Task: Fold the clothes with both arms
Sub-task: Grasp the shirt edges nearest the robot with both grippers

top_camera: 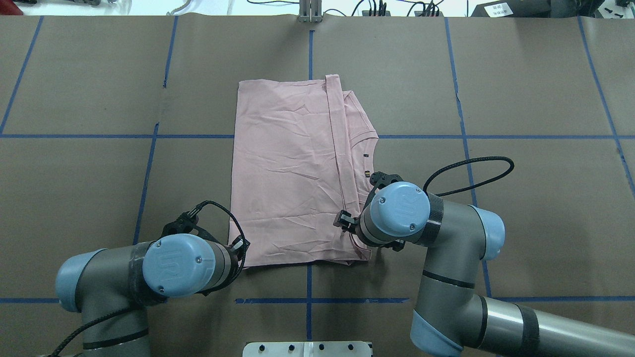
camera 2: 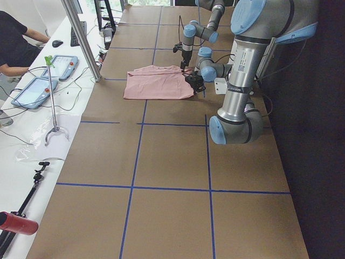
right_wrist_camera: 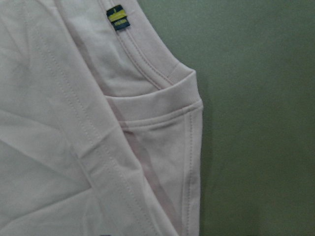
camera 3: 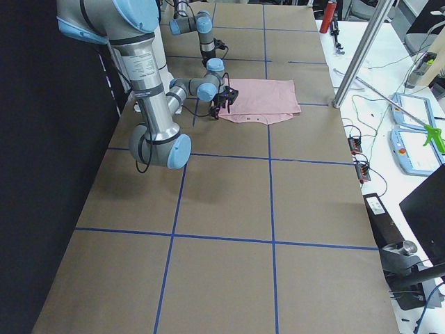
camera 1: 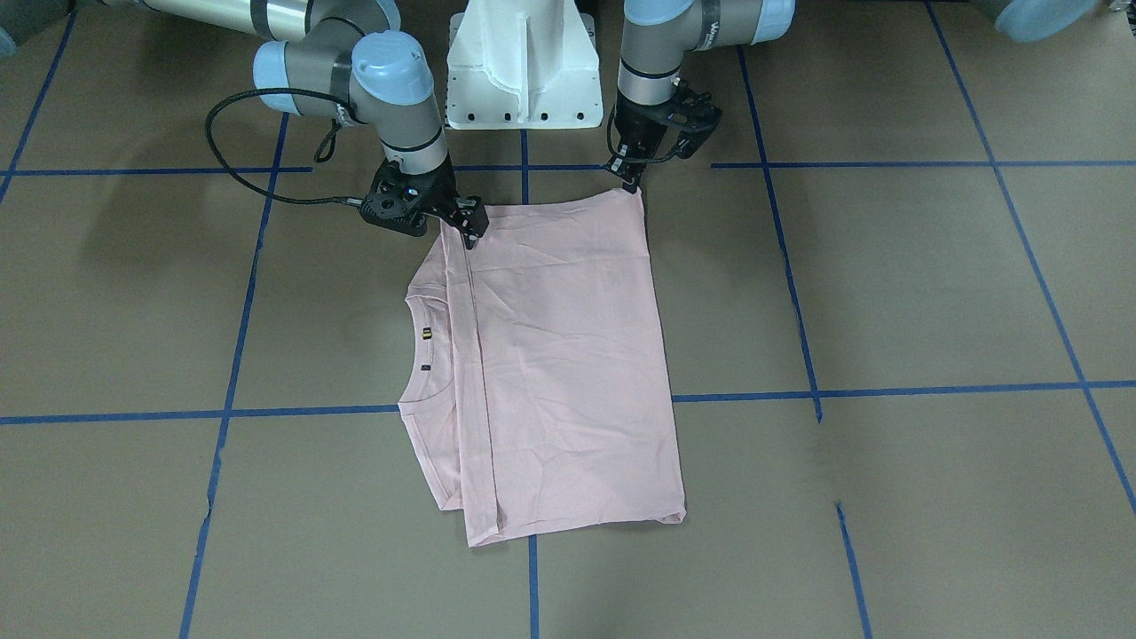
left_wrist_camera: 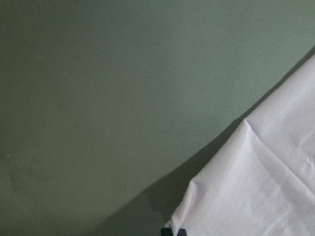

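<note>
Seen from overhead, the left arm (top_camera: 173,265) comes in at the near left corner of the table (top_camera: 74,173), bent so that its wrist points at the garment. The left end effector (camera 1: 632,182) reaches down to the near left corner of the T-shirt (top_camera: 287,168). In the left wrist view two dark fingertips (left_wrist_camera: 168,230) sit close together at that corner, and a shadow lies under the cloth there; whether they pinch the cloth I cannot tell.

The pale pink T-shirt lies in the middle of the table, across a blue tape line (top_camera: 144,198), plain side up and creased. One part is folded over, and its long edge runs from the far side to the near side. The ribbed collar (top_camera: 369,148) faces the robot's right, with a small yellow and blue label (right_wrist_camera: 118,17) inside it.

Further right, the right arm (top_camera: 397,213) bends over the near right part of the shirt. The right end effector (camera 1: 470,232) comes down on the folded edge beside the collar; its fingers are hidden by the wrist and cloth, so apart or together cannot be told
</note>
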You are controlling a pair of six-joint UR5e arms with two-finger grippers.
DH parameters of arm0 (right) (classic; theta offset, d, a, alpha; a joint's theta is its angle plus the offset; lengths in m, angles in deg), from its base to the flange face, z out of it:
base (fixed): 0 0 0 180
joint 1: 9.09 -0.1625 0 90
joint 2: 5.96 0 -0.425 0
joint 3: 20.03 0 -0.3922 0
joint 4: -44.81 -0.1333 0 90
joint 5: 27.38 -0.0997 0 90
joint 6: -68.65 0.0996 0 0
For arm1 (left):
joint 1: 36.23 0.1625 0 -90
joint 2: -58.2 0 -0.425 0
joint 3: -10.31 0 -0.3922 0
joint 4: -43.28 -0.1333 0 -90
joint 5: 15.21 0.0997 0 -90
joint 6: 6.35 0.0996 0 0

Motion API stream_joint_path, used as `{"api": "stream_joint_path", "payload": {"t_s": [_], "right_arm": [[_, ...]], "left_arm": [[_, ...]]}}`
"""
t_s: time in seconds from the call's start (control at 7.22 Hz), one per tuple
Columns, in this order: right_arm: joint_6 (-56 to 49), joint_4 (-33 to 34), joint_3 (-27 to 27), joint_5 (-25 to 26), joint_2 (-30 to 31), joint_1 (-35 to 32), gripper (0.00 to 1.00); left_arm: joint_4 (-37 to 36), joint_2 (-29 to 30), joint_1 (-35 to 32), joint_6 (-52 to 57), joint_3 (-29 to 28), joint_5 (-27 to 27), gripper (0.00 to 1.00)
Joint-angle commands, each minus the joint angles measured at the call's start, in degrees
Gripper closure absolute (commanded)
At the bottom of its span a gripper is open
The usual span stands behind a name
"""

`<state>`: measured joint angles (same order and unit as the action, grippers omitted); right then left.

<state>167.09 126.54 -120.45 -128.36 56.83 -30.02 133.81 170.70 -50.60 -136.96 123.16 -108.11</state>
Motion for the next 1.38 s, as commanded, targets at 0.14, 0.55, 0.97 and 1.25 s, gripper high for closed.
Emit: {"api": "stream_joint_path", "payload": {"t_s": [0.14,0.55,0.97,1.25], "right_arm": [[-0.01,0.00,-0.04,0.00,-0.12,0.01,0.79],[-0.10,0.00,-0.04,0.00,-0.21,0.01,1.00],[-0.10,-0.35,-0.30,-0.17,-0.30,0.01,1.00],[-0.10,-0.70,-2.49,-1.75,0.31,-0.34,1.00]], "left_arm": [[0.00,0.00,0.04,0.00,0.00,0.00,1.00],[0.00,-0.09,0.04,0.00,-0.09,0.00,1.00],[0.00,0.00,0.22,0.09,-0.09,0.00,1.00],[-0.52,-0.17,0.91,0.35,0.78,0.00,1.00]]}}
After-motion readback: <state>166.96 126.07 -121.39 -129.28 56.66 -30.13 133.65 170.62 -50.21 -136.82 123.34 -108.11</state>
